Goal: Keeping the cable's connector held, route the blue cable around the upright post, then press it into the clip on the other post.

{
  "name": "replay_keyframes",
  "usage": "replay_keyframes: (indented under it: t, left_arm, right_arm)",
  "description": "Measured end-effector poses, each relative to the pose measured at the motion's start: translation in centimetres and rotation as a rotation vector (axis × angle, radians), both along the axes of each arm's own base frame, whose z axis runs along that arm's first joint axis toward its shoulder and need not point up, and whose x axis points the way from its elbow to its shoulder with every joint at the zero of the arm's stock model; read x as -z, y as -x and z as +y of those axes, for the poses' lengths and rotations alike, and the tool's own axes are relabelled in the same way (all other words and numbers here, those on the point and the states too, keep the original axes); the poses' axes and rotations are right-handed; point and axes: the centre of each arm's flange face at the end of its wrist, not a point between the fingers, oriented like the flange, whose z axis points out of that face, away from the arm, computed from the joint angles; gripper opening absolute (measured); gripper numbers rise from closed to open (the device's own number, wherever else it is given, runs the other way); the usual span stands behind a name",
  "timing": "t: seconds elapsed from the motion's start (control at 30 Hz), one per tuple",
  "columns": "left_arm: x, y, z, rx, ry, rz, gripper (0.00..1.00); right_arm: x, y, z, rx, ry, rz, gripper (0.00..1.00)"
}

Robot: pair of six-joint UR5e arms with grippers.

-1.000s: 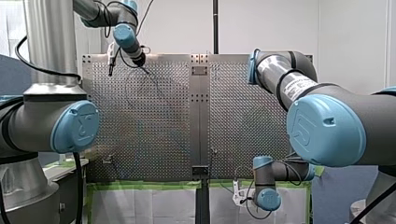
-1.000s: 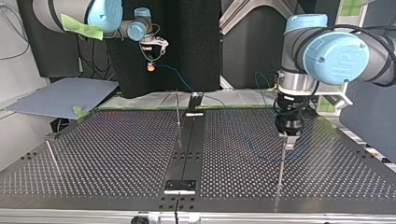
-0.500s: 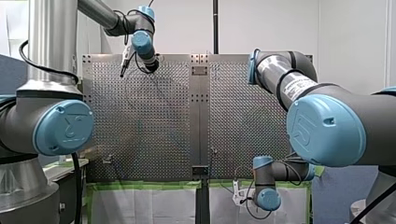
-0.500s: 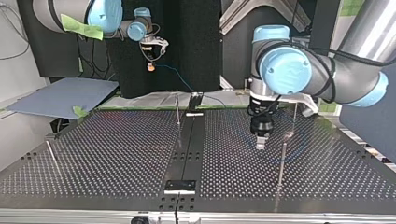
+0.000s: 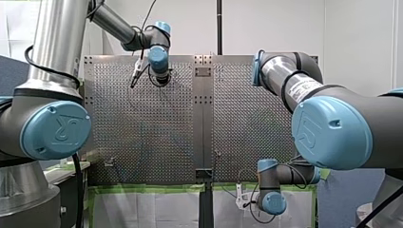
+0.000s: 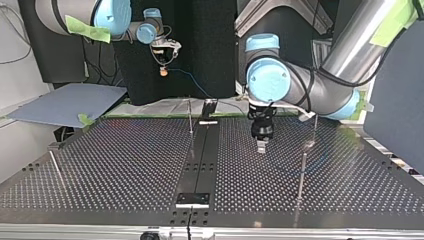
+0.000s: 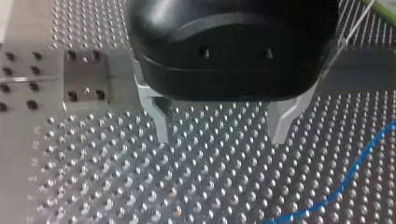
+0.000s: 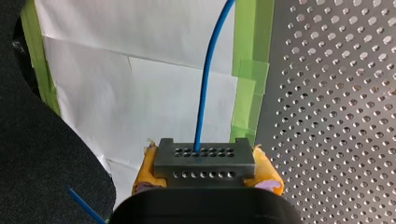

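Blue cable [image 8: 204, 84] runs from the connector [image 8: 204, 161], clamped in my right gripper [image 8: 205, 171] beyond the table [image 8: 336, 93]. My left gripper [image 7: 220, 135] hangs open, empty, cable beside it. Routing seems barely begun; clipping remains.

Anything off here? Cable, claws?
Nothing stands out. My right claw is shut on the connector, and the blue cable leaves it without kinks. My left claw is open and empty above the table, with the cable lying loose beside it.
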Motion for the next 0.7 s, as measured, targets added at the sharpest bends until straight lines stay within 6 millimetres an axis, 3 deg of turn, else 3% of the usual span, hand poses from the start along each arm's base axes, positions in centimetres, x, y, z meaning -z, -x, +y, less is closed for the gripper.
replay_keyframes:
  t: [0.23, 0.47, 0.7]
  left_arm:
    - [0.4, -1.3, 0.6, -0.063, 0.002, -0.039, 1.00]
    - [2.5, -3.0, -0.3, -0.077, -0.018, -0.024, 1.00]
    - [3.1, -3.7, -0.6, -0.083, -0.025, -0.033, 1.00]
  right_arm:
    - [0.0, -0.1, 0.0, -0.004, 0.002, -0.010, 0.00]
    - [-0.1, -0.2, -0.1, -0.008, 0.003, -0.018, 0.00]
    - [-0.1, -0.2, -0.1, -0.009, 0.005, -0.019, 0.00]
